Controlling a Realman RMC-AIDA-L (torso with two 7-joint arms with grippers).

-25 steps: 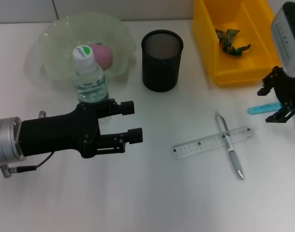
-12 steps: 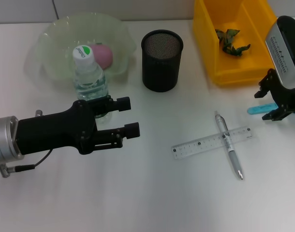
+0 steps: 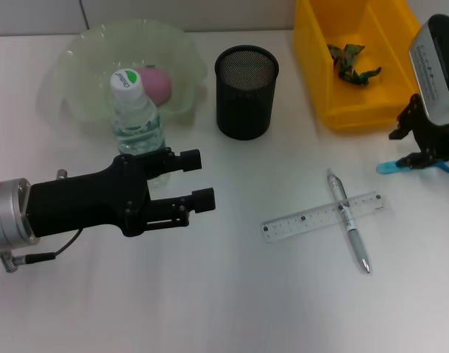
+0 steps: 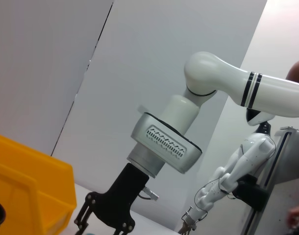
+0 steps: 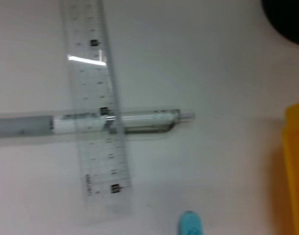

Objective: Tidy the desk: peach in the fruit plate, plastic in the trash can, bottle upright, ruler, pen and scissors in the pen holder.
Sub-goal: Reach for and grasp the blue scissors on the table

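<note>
Because the blue-handled scissors (image 3: 416, 163) lie flat at the desk's right edge with the right gripper (image 3: 420, 147) already down at them, the next move looks like a grip on them; their long axis runs roughly left to right, one light-blue tip poking out toward the ruler (image 3: 324, 216). The right gripper's jaws are spread, one finger over the blade end and the other off toward the yellow bin, with nothing yet held. This arm is clearly the nearer one. The left gripper (image 3: 199, 178), jaws apart and empty, hovers well away beside the upright water bottle (image 3: 135, 114). The target, the black mesh pen holder (image 3: 246, 92), stands between the fruit plate (image 3: 85, 66) and the yellow trash bin (image 3: 335, 88). The pen (image 3: 349, 231) lies crossed under the ruler on the smooth white desk (image 3: 269, 301).
</note>
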